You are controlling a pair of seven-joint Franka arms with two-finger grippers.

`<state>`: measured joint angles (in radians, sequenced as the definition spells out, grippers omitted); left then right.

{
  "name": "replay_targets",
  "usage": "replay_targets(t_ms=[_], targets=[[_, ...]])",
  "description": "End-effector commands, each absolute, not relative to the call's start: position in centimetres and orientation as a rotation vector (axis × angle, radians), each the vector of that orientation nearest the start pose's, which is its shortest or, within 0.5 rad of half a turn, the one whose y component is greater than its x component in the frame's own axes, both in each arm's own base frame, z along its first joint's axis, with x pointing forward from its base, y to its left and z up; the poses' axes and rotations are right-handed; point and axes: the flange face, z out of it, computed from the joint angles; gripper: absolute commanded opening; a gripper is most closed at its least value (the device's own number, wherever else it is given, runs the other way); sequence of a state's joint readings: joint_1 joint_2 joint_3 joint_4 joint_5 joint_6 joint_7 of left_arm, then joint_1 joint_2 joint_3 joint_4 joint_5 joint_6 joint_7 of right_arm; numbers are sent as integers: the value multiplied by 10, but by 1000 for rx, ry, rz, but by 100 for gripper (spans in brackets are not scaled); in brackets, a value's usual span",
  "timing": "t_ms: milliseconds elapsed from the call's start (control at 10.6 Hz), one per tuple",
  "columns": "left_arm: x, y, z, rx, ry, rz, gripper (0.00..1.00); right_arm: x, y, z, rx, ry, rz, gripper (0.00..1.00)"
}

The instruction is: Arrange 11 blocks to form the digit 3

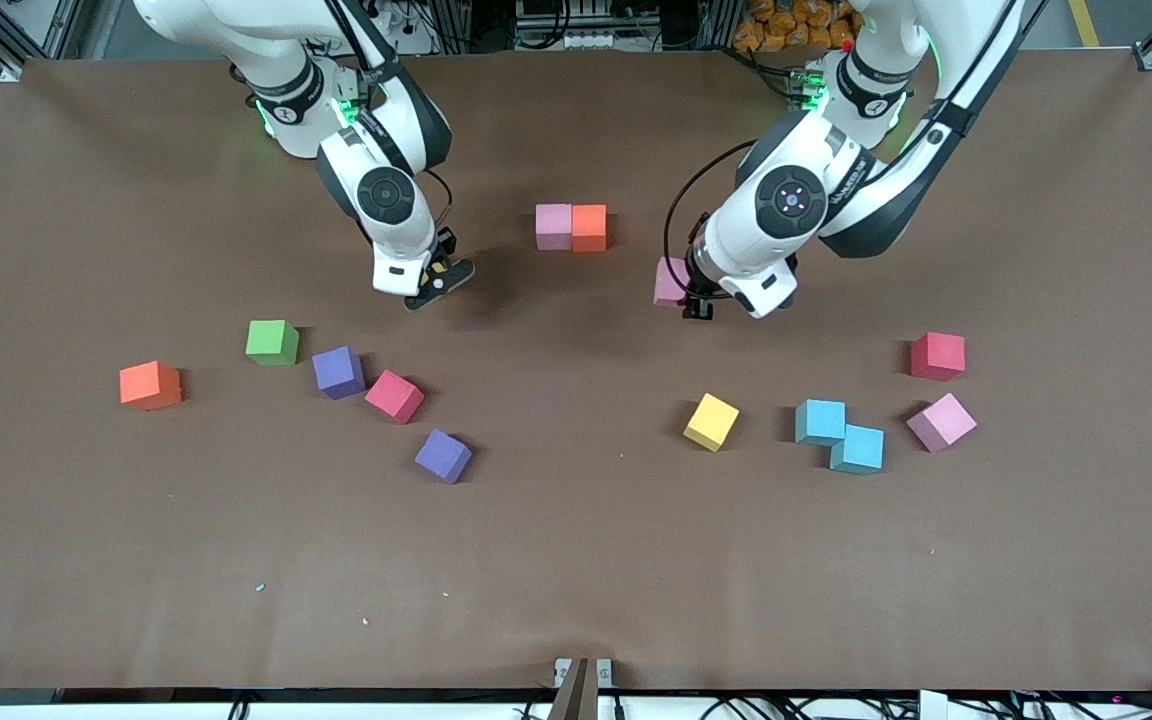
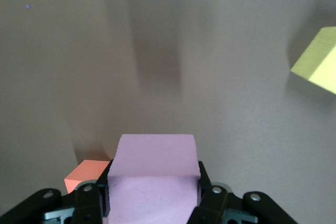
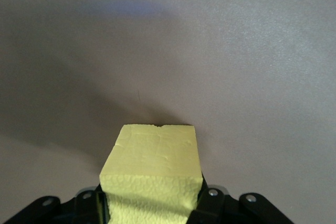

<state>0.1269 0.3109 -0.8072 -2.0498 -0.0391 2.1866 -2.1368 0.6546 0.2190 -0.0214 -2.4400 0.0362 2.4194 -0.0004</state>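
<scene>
Left hand (image 1: 698,306) grips a pink block (image 2: 155,174) above the desk (image 1: 576,560); right hand (image 3: 152,205) clamps a yellow block (image 3: 153,174).

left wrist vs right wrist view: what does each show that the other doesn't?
Only the left wrist view: a pink block between the left gripper's jaws, with an orange block beside it and a loose yellow block on the table. Only the right wrist view: a yellow block between the right gripper's jaws. Both: one block clamped in the jaws over bare brown table.
</scene>
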Motion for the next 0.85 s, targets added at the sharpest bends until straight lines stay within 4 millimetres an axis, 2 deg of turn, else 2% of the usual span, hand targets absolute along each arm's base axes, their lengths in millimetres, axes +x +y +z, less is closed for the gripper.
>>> replay_targets(t_ms=[0,95,379,474,569,758], targets=[[419,-354,313,-2242,-2114,388,0,378,281,230,-3065,-877,381,14],[398,-358,300,-2269,-2100,373,0,384,285,240,-3069,-864,400,14],[361,-355,272,-2274,-2127,328,0,400,293,258,-3067,-852,395,14],[342,-359,262,-2274,-2141,323,0,404,295,262,-3067,-846,391,14],[333,-364,258,-2269,-2155,329,0,408,298,265,-3065,-845,377,14],[309,-387,249,-2264,-2218,370,0,415,298,267,-3067,-833,360,14]])
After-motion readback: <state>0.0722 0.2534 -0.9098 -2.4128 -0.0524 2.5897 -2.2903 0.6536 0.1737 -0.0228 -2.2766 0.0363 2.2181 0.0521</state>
